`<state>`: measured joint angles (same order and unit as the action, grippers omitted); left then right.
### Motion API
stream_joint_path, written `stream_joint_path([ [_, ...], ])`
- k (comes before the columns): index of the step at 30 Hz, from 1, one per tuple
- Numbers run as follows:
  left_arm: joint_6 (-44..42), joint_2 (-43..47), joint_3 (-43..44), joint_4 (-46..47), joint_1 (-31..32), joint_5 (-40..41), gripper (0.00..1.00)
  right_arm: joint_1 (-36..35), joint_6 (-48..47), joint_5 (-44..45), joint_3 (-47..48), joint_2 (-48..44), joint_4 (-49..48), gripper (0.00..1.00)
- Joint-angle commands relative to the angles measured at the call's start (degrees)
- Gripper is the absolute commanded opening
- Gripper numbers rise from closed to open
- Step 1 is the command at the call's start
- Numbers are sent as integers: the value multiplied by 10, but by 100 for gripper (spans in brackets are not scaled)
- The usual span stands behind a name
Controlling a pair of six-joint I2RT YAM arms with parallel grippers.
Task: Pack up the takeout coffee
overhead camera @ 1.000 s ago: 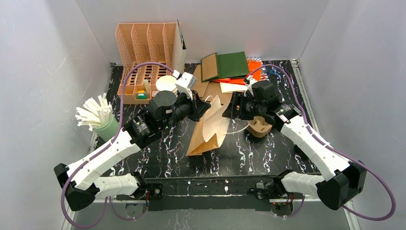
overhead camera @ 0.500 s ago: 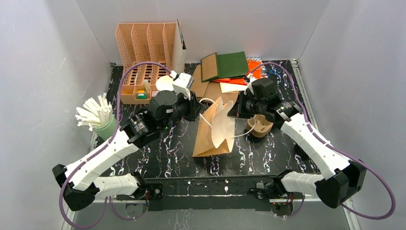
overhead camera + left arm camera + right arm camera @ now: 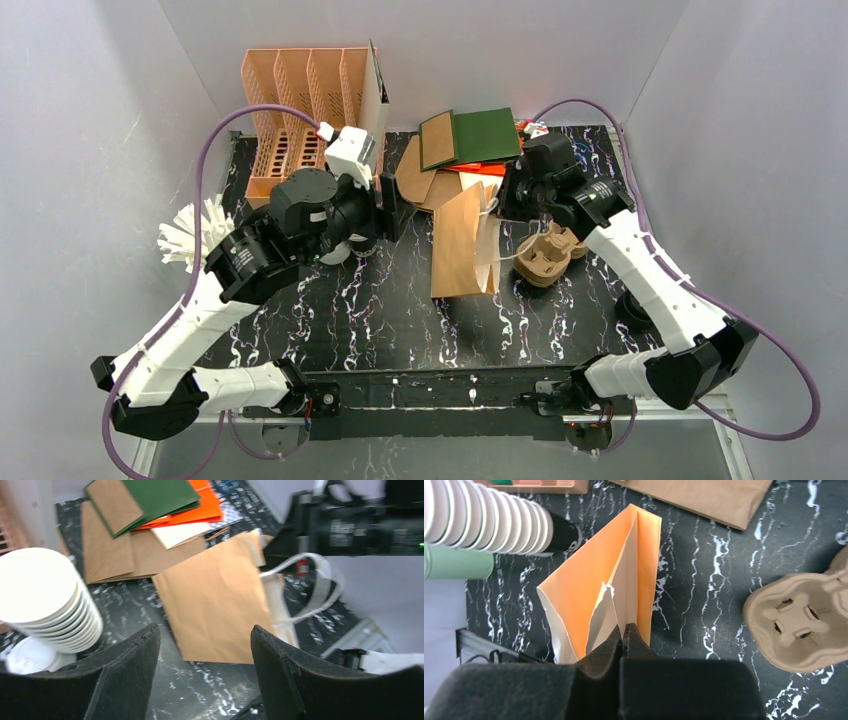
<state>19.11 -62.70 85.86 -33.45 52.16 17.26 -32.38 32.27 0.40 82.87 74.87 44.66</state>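
Top external view first: looks like the bag-opening step, with nothing packed yet. Pinches the top edge of the brown bag [image 3: 462, 245] with the right pincer [image 3: 500, 205], shut tight on the paper, the bag's mouth only partly spread in the right wrist view. Holds the left pincer [image 3: 204, 632] wide apart and empty, near the bag but not touching it. Cannot pick out the coffee cups for sure: maybe the round white lid [image 3: 27, 655] low down, just beside the tall stack of cups [image 3: 45, 600], but too cut off to tell. Next, probably: take the other side of the bag with the free pincer, pull the mouth wide, stand it up straight, and go gently so as not to rip the paper. Must watch that stack close by the left arm, the brown cup tray [image 3: 545, 258] just beside the bag, the flat bags [image 3: 480, 135] at the back, and the white string handle [image 3: 312, 556] hanging loose.
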Motion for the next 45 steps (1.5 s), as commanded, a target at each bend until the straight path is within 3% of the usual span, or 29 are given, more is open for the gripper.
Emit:
stream_joint_path([
  [1,42,-20,67,0,-2,-123,63,-1,26,82,41,13,21,1],
  [5,97,-62,92,57,-1,-244,51,-1,50,109,49,21,17,1],
  [8,131,-97,75,113,20,-281,47,-1,69,125,51,24,15,1],
  [15,113,-161,84,140,116,-204,42,-1,86,126,46,21,1,1],
  [21,117,-191,76,174,137,-202,20,-1,88,118,36,12,-15,1],
  [25,92,-177,40,174,138,-98,5,-1,89,112,31,8,-20,1],
  [29,52,-167,-2,204,137,21,4,-1,87,106,27,5,-22,1],
  [37,4,-213,24,175,130,102,7,-1,84,105,24,-1,-22,1],
  [45,-48,-220,37,132,129,182,24,-1,80,100,17,-5,-21,1],
])
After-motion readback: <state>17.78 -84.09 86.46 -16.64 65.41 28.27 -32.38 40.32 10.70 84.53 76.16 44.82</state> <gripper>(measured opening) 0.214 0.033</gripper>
